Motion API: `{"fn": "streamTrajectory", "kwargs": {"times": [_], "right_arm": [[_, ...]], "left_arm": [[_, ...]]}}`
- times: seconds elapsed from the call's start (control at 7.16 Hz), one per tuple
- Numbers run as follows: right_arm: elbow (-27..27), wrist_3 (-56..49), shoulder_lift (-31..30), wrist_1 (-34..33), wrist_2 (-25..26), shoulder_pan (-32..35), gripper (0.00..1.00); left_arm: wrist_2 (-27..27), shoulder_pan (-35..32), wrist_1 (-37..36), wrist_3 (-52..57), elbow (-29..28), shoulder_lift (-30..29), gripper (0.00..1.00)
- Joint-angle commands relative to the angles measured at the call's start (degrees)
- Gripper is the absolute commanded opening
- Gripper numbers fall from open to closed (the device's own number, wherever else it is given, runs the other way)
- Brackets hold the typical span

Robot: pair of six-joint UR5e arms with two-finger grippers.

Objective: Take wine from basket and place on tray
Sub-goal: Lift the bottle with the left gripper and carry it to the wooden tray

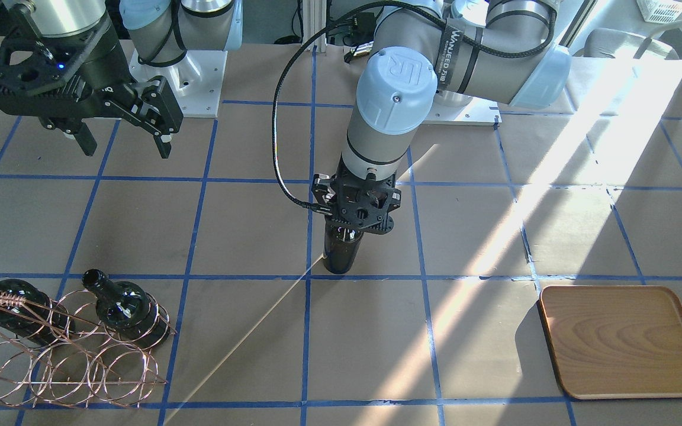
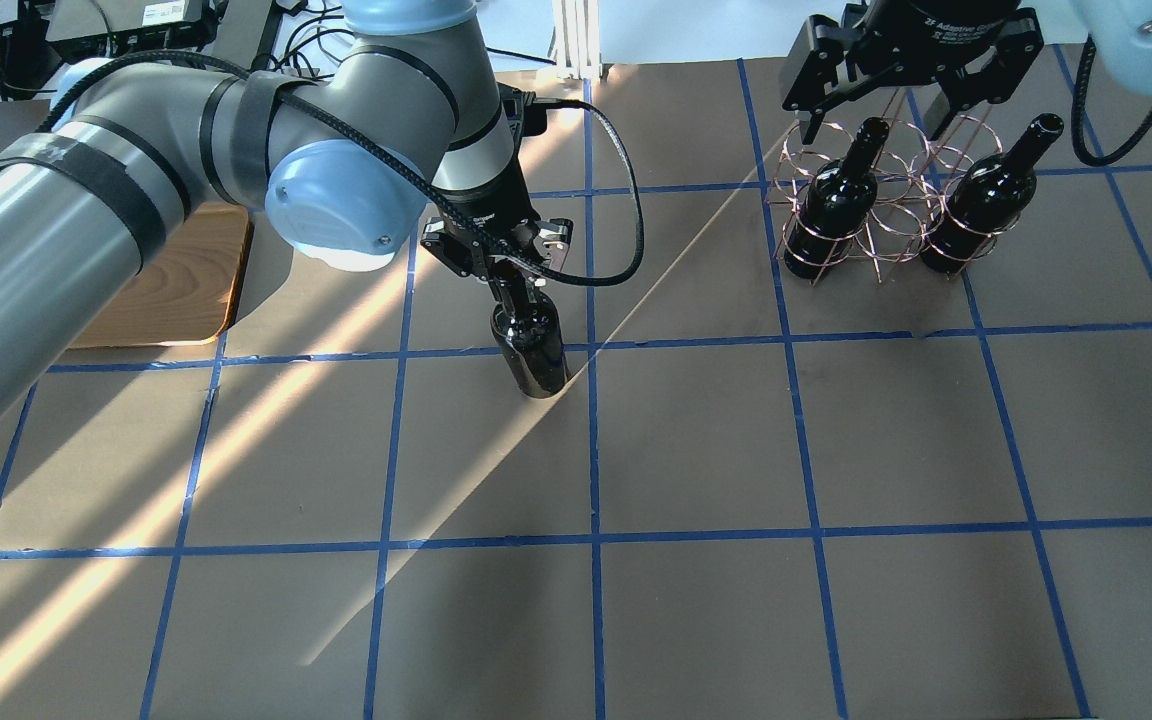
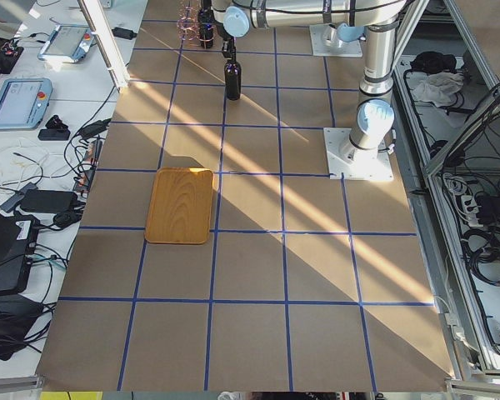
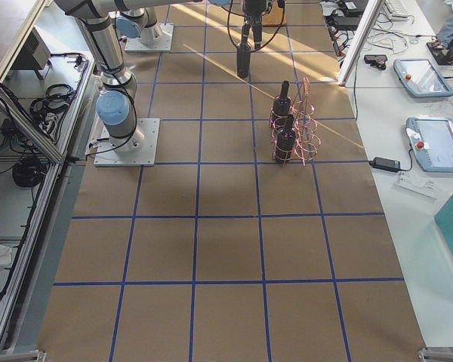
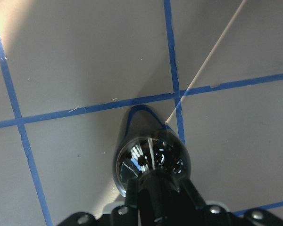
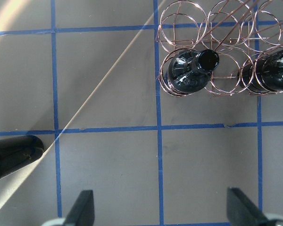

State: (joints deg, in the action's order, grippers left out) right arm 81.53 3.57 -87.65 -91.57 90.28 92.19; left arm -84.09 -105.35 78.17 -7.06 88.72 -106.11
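The left fingers (image 2: 504, 282) clamp the neck of the wine (image 2: 533, 350) from above, so it stands upright mid-worktop (image 1: 246, 225) between basket (image 1: 68, 367) and tray (image 1: 625, 340), likely a relay spot, while the right fingers (image 6: 82, 209) hang apart near the basket.

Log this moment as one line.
left end effector: shut on wine neck, upright mid-table | right end effector: open, empty | basket: holds two bottles | tray: bare

Blue-taped brown table (image 1: 246, 225) carries basket (image 1: 64, 362) and tray (image 1: 625, 340).
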Motion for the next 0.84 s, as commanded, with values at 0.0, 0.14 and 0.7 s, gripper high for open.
{"fn": "streamTrajectory", "kwargs": {"times": [0.0,0.14,0.7], "right_arm": [[0.0,0.2,0.0,0.0,0.4,0.0,1.00],[0.0,0.0,0.1,0.0,0.3,0.0,1.00],[2.6,0.6,-0.1,-0.1,0.1,0.0,1.00]], "left_arm": [[-0.4,0.1,0.1,-0.1,-0.2,0.6,0.00],[-0.6,0.1,0.2,0.2,-0.7,1.3,0.00],[-2.8,6.5,6.8,6.9,-10.1,1.8,0.00]]}}
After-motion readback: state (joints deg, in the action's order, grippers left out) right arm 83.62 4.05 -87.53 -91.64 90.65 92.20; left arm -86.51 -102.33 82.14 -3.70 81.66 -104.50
